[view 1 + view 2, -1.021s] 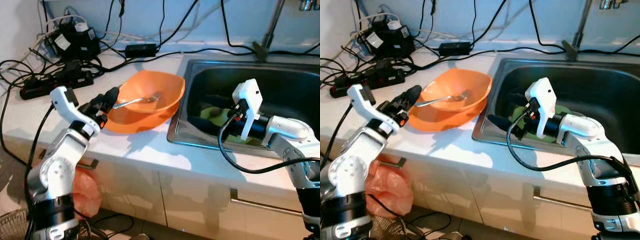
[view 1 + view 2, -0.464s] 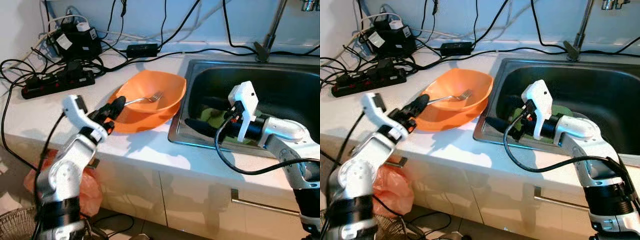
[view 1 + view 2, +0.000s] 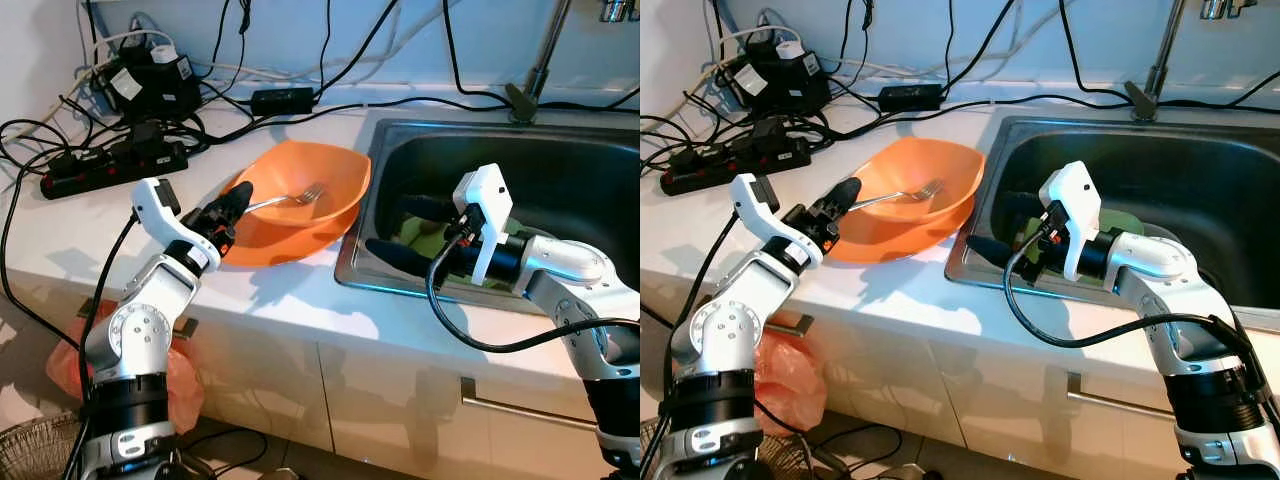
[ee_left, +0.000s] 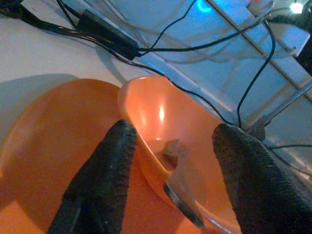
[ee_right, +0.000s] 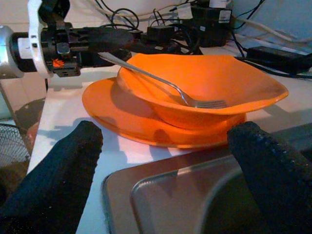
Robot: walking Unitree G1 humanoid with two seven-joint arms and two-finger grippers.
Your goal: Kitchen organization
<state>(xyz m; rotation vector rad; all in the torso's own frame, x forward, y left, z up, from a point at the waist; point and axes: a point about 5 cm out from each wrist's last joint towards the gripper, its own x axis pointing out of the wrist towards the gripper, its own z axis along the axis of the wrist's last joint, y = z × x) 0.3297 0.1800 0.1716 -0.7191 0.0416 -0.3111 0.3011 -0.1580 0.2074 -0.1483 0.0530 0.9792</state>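
I am bringing my left end effector (image 3: pixel 236 196) right up to the handle of the fork (image 3: pixel 283 201), and its two black fingers (image 4: pixel 105 180) are spread wide with the handle lying between them, not pinched yet. A second ago this end effector was higher and a bit further from the rim, so it has been moving in, and I think the grab is the next thing. The fork is leaning in the orange bowl (image 3: pixel 305 190), which is sitting on an orange plate (image 5: pixel 122 119) on the white tabletop (image 3: pixel 90 225), just beside the sink (image 3: pixel 560 170). My right end effector (image 3: pixel 400 228) is waiting over the sink with its fingers (image 5: pixel 51 183) spread apart, holding nothing. It has been keeping nearly still. Black cables (image 3: pixel 100 150) are lying behind the bowl.
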